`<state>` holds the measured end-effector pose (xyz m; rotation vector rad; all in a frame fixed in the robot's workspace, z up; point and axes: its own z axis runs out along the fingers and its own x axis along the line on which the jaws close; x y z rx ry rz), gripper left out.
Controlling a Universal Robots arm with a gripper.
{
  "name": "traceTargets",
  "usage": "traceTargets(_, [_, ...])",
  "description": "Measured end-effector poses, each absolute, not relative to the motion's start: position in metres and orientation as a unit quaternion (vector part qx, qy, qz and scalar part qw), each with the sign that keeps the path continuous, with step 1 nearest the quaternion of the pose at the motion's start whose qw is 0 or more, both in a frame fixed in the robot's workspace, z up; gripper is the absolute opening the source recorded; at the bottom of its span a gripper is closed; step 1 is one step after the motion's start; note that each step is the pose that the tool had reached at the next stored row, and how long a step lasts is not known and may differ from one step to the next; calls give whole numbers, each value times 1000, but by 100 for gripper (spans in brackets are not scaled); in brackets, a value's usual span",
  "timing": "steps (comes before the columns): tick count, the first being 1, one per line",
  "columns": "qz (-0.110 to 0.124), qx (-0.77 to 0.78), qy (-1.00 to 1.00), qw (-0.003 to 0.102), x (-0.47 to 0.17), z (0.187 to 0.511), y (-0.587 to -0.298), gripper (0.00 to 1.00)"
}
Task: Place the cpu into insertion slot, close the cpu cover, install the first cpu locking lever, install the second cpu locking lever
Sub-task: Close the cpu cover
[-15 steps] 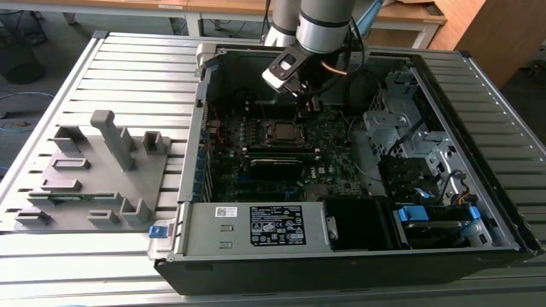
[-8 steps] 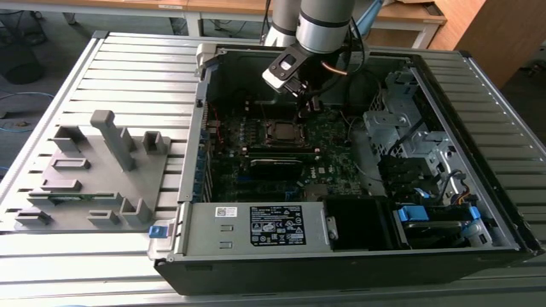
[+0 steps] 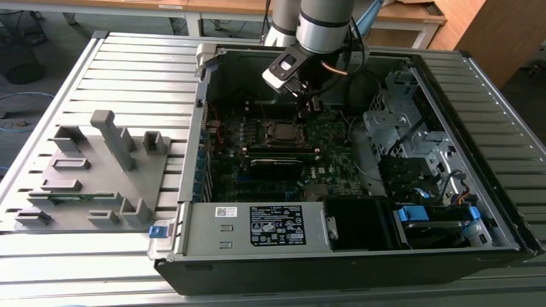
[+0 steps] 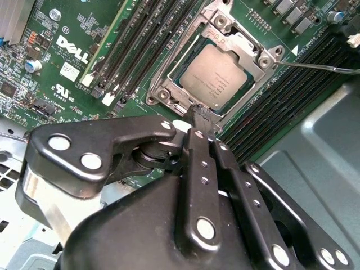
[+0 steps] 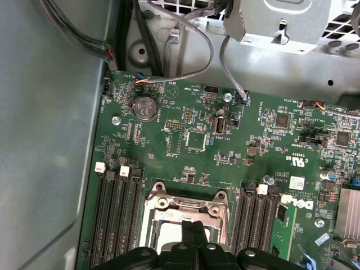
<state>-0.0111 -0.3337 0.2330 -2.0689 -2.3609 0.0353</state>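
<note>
cpu [image 4: 216,76]: silver-grey square, seated flat in insertion slot [image 3: 284,131], just above centre of the exterior view, on the green board. cpu cover [image 4: 247,48]: silvery frame, lying down around cpu, whose top shows through the window.

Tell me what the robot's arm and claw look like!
The arm is a round silver-grey tube with a black ring, and it has a pale grey block at its wrist. A thin orange-brown cable runs beside it. The gripper is black, built of flat jointed bars dotted with shiny round silver pins.
</note>
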Motion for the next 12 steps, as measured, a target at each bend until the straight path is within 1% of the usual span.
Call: traceTargets(12, [11,-650,-760,1,-11,233,-334,11])
